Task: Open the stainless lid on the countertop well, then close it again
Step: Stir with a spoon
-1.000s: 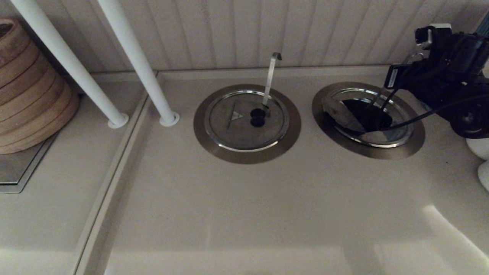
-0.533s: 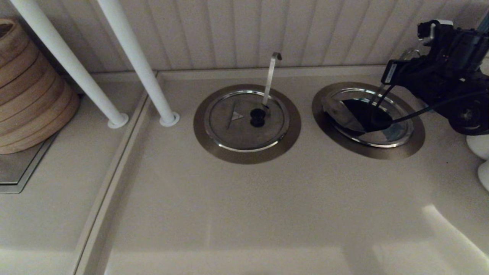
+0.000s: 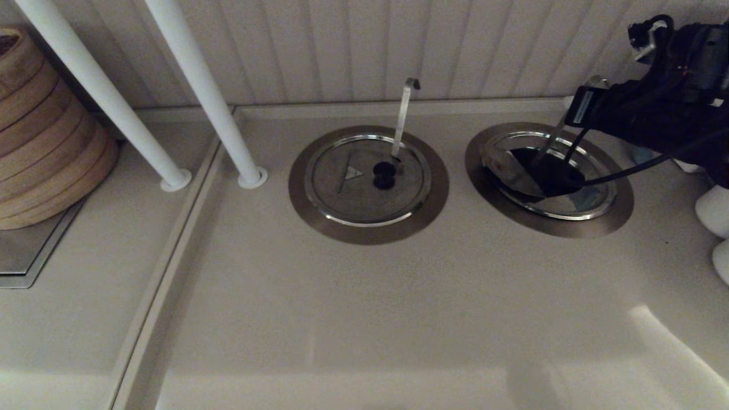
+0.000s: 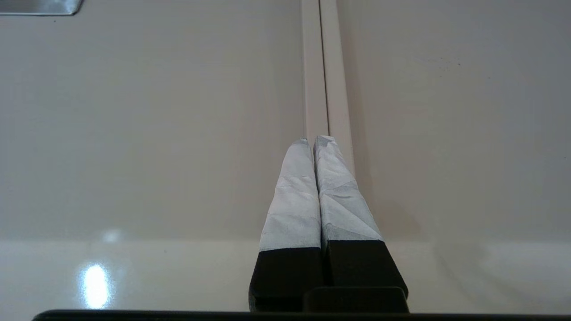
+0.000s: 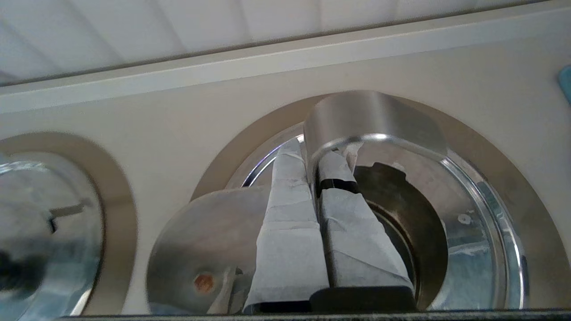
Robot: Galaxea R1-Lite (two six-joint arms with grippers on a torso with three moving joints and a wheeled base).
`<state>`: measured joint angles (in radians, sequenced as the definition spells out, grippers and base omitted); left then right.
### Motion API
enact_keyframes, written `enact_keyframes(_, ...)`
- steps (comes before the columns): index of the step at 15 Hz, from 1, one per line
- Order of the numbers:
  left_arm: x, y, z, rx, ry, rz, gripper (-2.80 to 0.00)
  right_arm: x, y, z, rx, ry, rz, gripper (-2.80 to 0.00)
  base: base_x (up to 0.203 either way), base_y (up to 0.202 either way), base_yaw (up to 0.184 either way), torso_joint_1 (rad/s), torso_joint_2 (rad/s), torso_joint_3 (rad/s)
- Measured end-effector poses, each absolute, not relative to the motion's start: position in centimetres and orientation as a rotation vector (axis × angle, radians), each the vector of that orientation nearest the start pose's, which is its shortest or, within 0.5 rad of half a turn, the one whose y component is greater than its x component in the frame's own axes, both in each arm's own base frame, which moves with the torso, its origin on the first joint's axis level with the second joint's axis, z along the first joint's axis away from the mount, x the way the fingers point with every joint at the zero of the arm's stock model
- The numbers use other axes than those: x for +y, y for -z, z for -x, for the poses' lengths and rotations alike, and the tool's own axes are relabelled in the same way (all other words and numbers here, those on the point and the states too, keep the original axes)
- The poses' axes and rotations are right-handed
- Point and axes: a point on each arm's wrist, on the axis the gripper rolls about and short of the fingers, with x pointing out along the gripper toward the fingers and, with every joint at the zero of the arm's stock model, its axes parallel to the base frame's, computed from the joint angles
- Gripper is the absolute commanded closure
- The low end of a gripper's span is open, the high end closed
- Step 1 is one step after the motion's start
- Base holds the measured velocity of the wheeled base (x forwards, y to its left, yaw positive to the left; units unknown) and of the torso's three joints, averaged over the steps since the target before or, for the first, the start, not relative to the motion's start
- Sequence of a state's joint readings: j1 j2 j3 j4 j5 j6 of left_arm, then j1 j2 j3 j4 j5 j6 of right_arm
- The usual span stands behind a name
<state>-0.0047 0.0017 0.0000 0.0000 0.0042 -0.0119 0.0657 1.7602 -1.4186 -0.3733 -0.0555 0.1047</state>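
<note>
Shifted sideways since a second ago, the right arm now sits over the beige worktop (image 3: pixel 364 319). Right-hand round countertop well with brownish brushed-metal flange (image 3: pixel 618 219) stands partly uncovered. Its round folding stainless lid (image 5: pixel 374 118) is tilted up, the ladle handle grasped by the right claw (image 5: pixel 317 157). Left claw (image 4: pixel 316 141) hovers clenched, empty, over the worktop seam.

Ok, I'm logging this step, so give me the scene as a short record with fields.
stainless lid: one half folded up, other half flat
countertop well: partly open, dark inside
right gripper: over the well, fingers shut on the ladle handle
left gripper: shut, empty, parked above bare counter
other lid: closed, ladle handle sticking up through it
</note>
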Motion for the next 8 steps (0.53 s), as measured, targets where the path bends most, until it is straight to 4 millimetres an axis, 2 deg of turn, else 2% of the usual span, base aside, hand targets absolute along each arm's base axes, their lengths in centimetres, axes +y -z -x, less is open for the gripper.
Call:
enact_keyframes(3, 0.0, -7.6, 2.3, 0.002, 0.0, 0.012, 0.0, 1.9, -31.7, -34.1, -0.036, -0.021, -0.102, 0.0, 0.0, 0.0, 0.0, 0.0, 0.0, 0.0)
enact_keyframes(8, 0.0, -7.6, 2.3, 0.002, 0.0, 0.012, 0.0, -0.3, -32.2, -33.5, -0.052, 0.045, -0.022, 0.0, 0.0, 0.0, 0.0, 0.0, 0.0, 0.0)
